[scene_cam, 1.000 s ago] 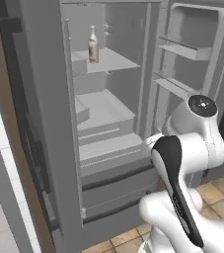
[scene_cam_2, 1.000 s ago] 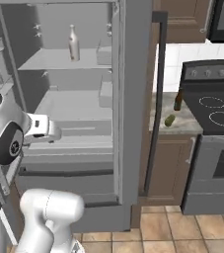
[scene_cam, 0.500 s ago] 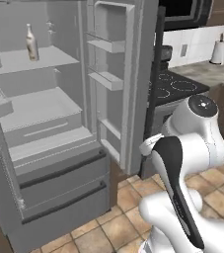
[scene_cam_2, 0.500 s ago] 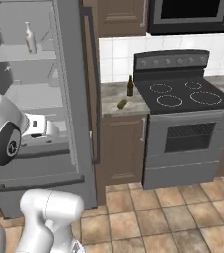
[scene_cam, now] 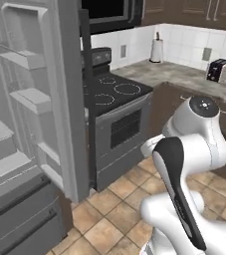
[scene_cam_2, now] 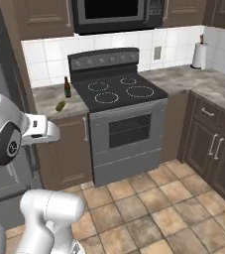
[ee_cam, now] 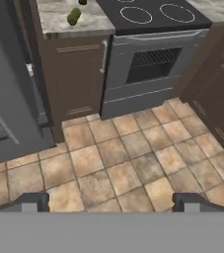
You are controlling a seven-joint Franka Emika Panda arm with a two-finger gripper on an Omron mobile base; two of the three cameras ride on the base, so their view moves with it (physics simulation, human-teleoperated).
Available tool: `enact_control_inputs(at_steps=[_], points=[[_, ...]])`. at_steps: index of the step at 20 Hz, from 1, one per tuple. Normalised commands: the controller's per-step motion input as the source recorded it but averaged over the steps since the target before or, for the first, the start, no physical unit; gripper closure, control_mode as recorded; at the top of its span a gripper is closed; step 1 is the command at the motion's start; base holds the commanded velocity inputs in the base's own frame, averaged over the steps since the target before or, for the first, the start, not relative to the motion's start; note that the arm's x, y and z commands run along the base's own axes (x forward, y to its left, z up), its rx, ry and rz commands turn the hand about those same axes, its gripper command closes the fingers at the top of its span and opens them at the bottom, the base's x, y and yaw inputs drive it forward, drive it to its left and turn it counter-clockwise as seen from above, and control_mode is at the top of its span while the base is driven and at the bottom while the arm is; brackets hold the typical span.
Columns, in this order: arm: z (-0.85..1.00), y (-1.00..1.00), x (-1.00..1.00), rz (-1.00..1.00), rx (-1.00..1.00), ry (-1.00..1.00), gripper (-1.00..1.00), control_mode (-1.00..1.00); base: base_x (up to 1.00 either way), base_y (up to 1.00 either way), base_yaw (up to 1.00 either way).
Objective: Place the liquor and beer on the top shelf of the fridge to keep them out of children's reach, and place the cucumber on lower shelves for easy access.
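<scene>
Fridge (scene_cam: 45,99) open, shelf contents unclear, pincer (ee_cam: 111,201) empty

On the speckled stone counter (scene_cam_2: 47,96) left of the black electric stove (scene_cam_2: 115,94), the slim brown beer bottle (scene_cam_2: 67,88) stands behind the small green cucumber (scene_cam_2: 60,105); the grey fridge (scene_cam: 32,124) stands further left.

- Left base view: behind the arm, facing forward and down, close beside the open fridge (scene_cam: 30,114) door, stove (scene_cam: 112,107) beyond.
- Right base view: from the other side, farther back, facing the stove (scene_cam_2: 116,106) at an angle.
- Hand view: aimed down at floor tiles (ee_cam: 123,163), stove (ee_cam: 150,59) front shared.
</scene>
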Motion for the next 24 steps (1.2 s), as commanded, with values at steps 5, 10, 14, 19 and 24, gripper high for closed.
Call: enact_control_inputs(at_steps=[5,10,14,19,24], points=[[0.00,0.00,0.00,0.00,0.00,0.00,-1.00,1.00,0.51,-0.58,-0.12],[0.00,0.00,0.00,0.00,0.00,0.00,-1.00,1.00,0.76,-0.41,0.29],[0.00,0.00,0.00,0.00,0.00,0.00,-1.00,1.00,0.94,-0.16,0.48],[0.00,0.00,0.00,0.00,0.00,0.00,-1.00,1.00,1.00,0.00,0.52],[0.00,0.00,0.00,0.00,0.00,0.00,-1.00,1.00,1.00,-0.02,0.50]])
